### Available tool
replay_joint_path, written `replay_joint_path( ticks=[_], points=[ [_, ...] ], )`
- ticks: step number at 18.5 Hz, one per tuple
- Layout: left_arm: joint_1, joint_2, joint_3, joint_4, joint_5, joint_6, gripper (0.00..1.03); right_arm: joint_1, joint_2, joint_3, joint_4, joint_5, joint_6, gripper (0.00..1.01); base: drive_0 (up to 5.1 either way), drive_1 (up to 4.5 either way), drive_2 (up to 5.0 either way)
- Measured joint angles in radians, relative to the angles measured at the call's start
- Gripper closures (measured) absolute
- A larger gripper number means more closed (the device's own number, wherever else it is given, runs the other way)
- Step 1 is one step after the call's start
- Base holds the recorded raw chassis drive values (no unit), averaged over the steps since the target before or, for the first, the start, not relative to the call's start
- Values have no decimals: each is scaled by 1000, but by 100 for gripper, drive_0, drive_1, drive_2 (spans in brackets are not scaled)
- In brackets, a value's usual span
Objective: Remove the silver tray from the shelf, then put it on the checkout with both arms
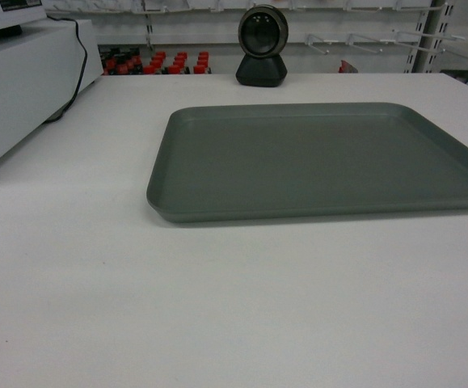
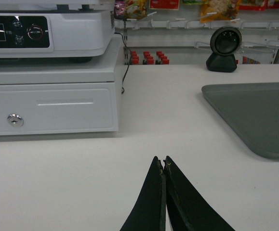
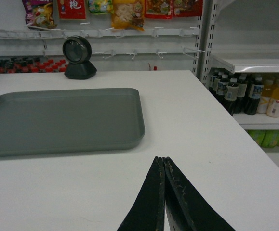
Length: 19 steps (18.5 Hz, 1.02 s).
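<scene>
Left gripper [image 2: 164,161]: both flat black fingers are pressed together tip to tip, nothing between them. It sits low over the bare white top of the checkout [image 2: 144,144], well apart from the silver tray [image 2: 255,115], which lies to its right.

Right gripper [image 3: 163,161]: fingers likewise closed against each other, holding nothing. It hovers over the checkout surface near the tray's near right corner, apart from the rim and not touching it.

Neither gripper appears in the head view.

Silver tray: lies flat on the checkout, right of centre in the head view, with its right end cut by the picture's edge. The low raised rim and rounded corners are visible all round; the interior carries nothing. No contact with either gripper.

To the left on the checkout stands a white cash drawer [image 2: 52,108] with a round keyhole lock, carrying a white register unit [image 2: 47,31] with a dark control panel. A black cable [image 1: 78,61] runs down behind it.

At the far edge of the checkout, beyond the tray, stands a black barcode scanner [image 1: 262,47] with a round head.

Behind the checkout: wall hooks with hanging snack packets [image 3: 127,12] and red-capped bottles [image 1: 157,63]. To the right, a white shelf [image 3: 255,62] stands over rows of bottled drinks [image 3: 255,94]
</scene>
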Motion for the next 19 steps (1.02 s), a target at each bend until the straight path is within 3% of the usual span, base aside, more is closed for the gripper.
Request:
replay_joint_path(
  ticks=[4,5,6,14,19],
  points=[
    [0,-63,0,-76,0,0,102,0,0,-1,-19,0,0,100,0,0,0],
    [0,-143,1,-197,2,0,102,0,0,-1,-18,1,1,100,0,0,0],
    [0,-208,1,-222,0,0,102,0,0,-1,-20,1,0,100,0,0,0],
    [1,-207,1,-222,0,1,102,0,0,-1,-19,1,0,99,0,0,0],
    [1,-207,1,-222,0,0,55,0,0,-1,-19,1,0,49,0,0,0]
  ],
)
